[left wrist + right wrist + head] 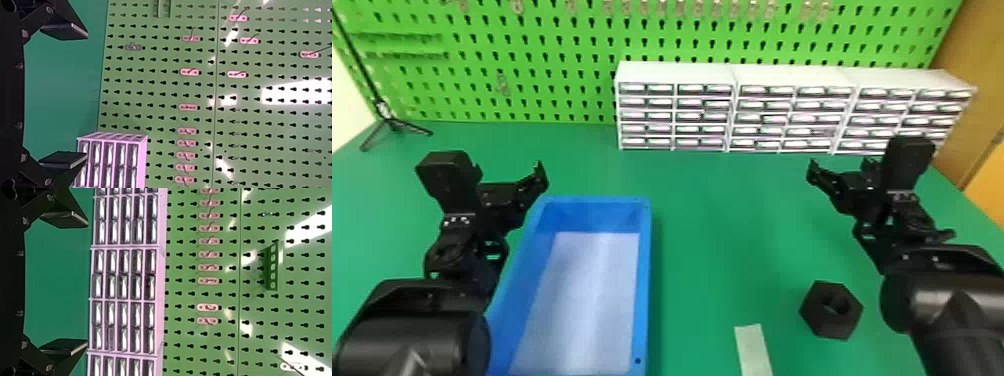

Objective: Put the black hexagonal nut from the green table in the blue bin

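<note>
Black hexagonal nut (816, 318) sits at four o'clock on green tabletop (722, 240), blue bin (645, 280) at seven; left gripper (508, 168) and right gripper (840, 165) gape wide, empty.

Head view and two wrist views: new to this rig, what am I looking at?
A two-armed robot at a table. The head view looks forward and down from its head, so its left arm is on the left. Each wrist view comes from a camera on that arm, turned on its side.

The left gripper and right gripper are open and hold nothing.

On the green table, the blue bin lies toward the left, the nut toward the right, with a pale strip between them. Drawers stand at the back, before a pegboard.
</note>
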Robot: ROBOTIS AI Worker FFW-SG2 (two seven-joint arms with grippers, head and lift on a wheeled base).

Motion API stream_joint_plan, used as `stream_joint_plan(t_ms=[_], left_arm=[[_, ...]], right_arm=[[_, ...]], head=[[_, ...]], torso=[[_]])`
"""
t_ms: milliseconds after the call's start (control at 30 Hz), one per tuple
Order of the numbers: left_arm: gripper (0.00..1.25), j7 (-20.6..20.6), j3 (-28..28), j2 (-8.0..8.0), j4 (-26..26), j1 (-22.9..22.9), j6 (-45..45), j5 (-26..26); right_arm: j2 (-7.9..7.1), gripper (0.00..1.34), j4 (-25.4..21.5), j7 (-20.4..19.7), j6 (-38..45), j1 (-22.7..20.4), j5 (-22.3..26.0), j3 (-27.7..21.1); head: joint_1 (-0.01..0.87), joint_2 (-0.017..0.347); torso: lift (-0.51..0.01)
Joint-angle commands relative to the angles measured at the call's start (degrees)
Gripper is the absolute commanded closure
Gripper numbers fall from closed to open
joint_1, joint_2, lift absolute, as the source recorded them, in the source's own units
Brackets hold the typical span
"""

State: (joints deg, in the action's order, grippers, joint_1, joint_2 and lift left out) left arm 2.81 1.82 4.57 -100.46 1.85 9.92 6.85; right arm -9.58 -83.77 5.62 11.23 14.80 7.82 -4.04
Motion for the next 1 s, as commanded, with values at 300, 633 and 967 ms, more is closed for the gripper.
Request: stream_joint_plan(t_ms=[300,633,967], left_arm=[[0.2,0.0,0.03,0.0,0.0,0.0,-0.08,0.0],[0.2,0.0,0.03,0.0,0.0,0.0,-0.08,0.0],[0.2,0.0,0.12,0.0,0.0,0.0,-0.08,0.0]], right_arm=[[0.0,0.22,-0.17,0.0,0.11,-0.03,0.0,0.0],[0.0,0.22,-0.17,0.0,0.2,-0.03,-0.09,0.0],[-0.18,0.22,-0.61,0.0,1.69,-0.03,-0.09,-0.09]], head=[[0.686,0.028],[0.686,0.028],[0.686,0.028]], torso=[[-0.096],[-0.096],[-0.096]])
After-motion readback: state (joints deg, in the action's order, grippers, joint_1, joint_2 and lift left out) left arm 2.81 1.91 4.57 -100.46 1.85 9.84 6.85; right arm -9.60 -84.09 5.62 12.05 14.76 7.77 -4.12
